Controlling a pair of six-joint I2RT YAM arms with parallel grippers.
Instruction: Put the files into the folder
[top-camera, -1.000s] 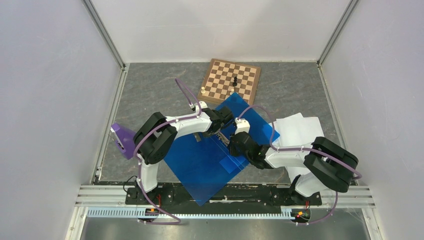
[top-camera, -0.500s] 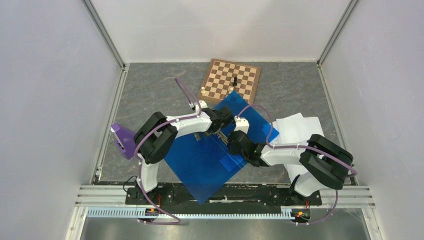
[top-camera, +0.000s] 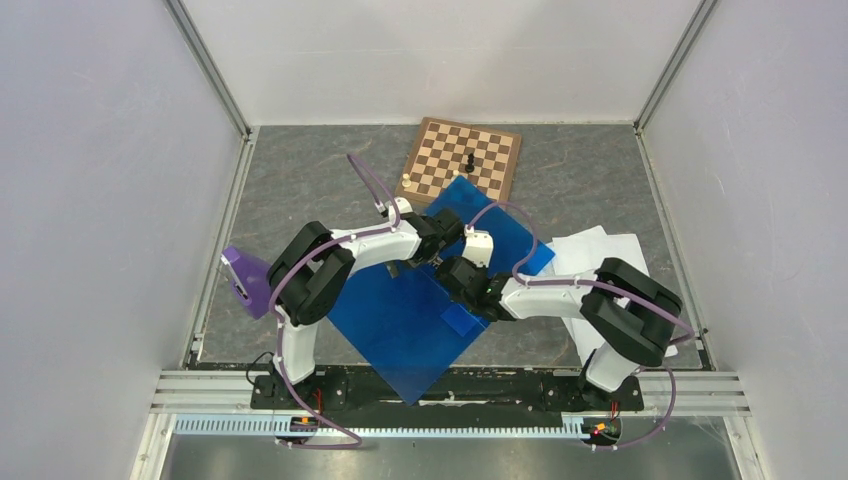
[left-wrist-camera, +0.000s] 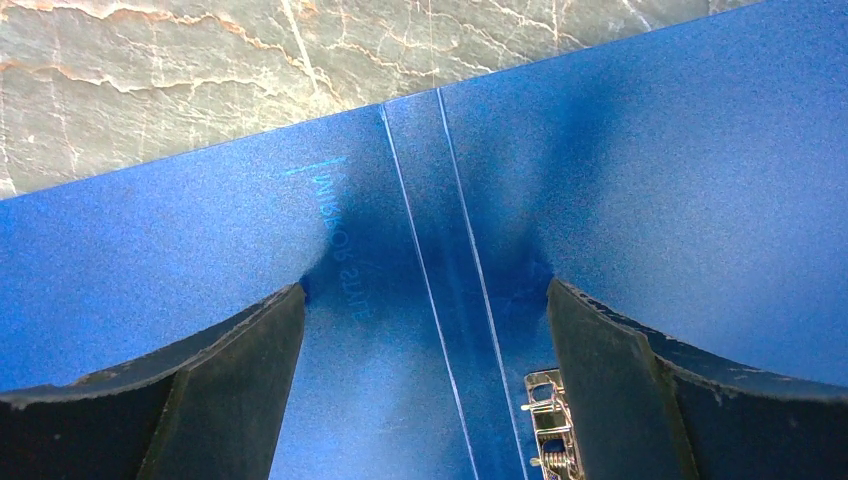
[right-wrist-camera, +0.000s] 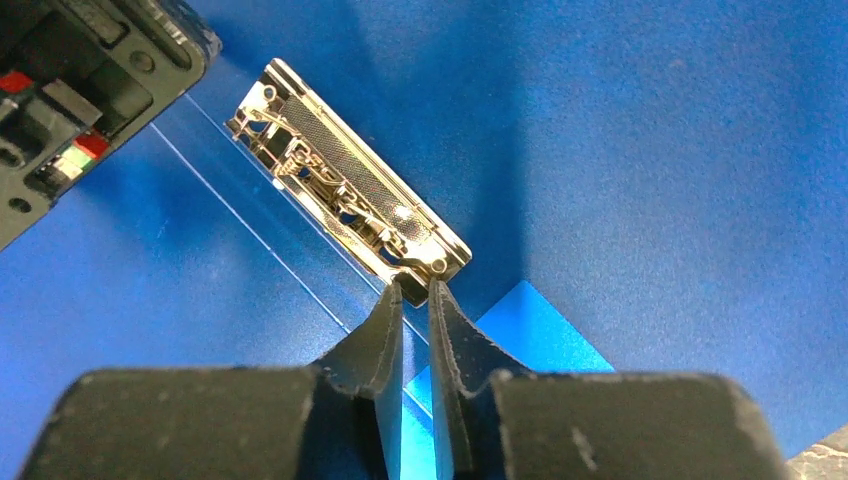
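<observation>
The blue folder (top-camera: 400, 330) lies open on the table; its inner side fills the left wrist view (left-wrist-camera: 650, 150) and the right wrist view (right-wrist-camera: 650, 150). Its metal clip (right-wrist-camera: 345, 205) runs along the spine, and one end shows in the left wrist view (left-wrist-camera: 548, 425). The files (top-camera: 600, 255), loose white sheets, lie right of the folder, partly under my right arm. My left gripper (top-camera: 440, 245) (left-wrist-camera: 425, 290) is open, its fingers straddling the spine at the far end. My right gripper (top-camera: 458, 274) (right-wrist-camera: 415, 285) is nearly shut, its tips pinching the near end of the clip.
A wooden chessboard (top-camera: 462, 160) with a black piece (top-camera: 469, 160) and a light piece (top-camera: 406, 181) lies behind the folder, touching its far corner. A purple object (top-camera: 245, 280) sits at the left by the wall. Grey walls enclose the table.
My right gripper has moved left and a little farther away, up to the clip's end. The folder's right flap shifted slightly. My left gripper has hardly moved.
</observation>
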